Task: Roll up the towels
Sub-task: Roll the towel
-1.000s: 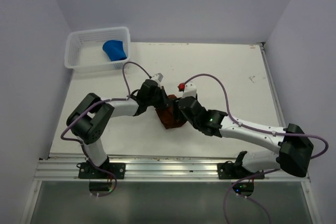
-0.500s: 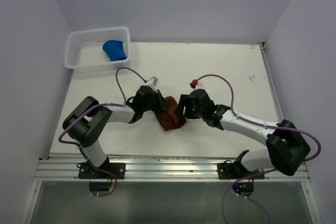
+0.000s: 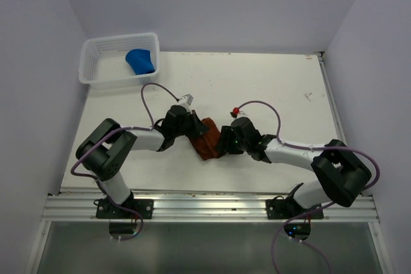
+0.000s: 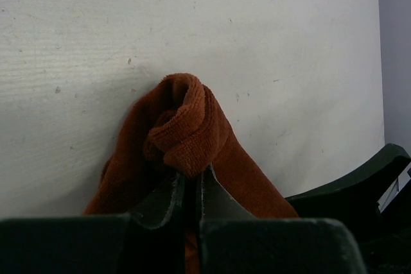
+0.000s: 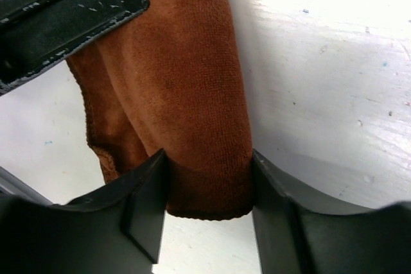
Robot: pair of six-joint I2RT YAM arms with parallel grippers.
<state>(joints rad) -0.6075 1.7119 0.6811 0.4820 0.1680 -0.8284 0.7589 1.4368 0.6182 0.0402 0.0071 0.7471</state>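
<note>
Looking down from above, we find the towel (image 3: 207, 145), rust-brown, bunched in a short lump near the middle of the table (image 3: 282, 88), a little toward the near edge. Both arms reach in low and meet at it, one from each side.

We see the left gripper (image 4: 191, 181) pinching the towel's rolled end. Its jaws stand almost together, with only a thin fold of cloth between them, and a tight curl of fabric bulges just past the tips. The rest of the cloth trails back under the gripper on both sides.

We see the right gripper (image 5: 209, 178) holding the opposite end. Its fingers (image 5: 144, 200) sit fairly wide apart, and the folded thickness of the towel fills the gap, touching each one. A hemmed edge shows just below them. In that wrist view a black part of the left gripper lies across the cloth at the upper left.

At the table's far left corner we note a white basket (image 3: 96, 81) with a blue towel (image 3: 141, 61) lying inside it, well apart from both arms.
</note>
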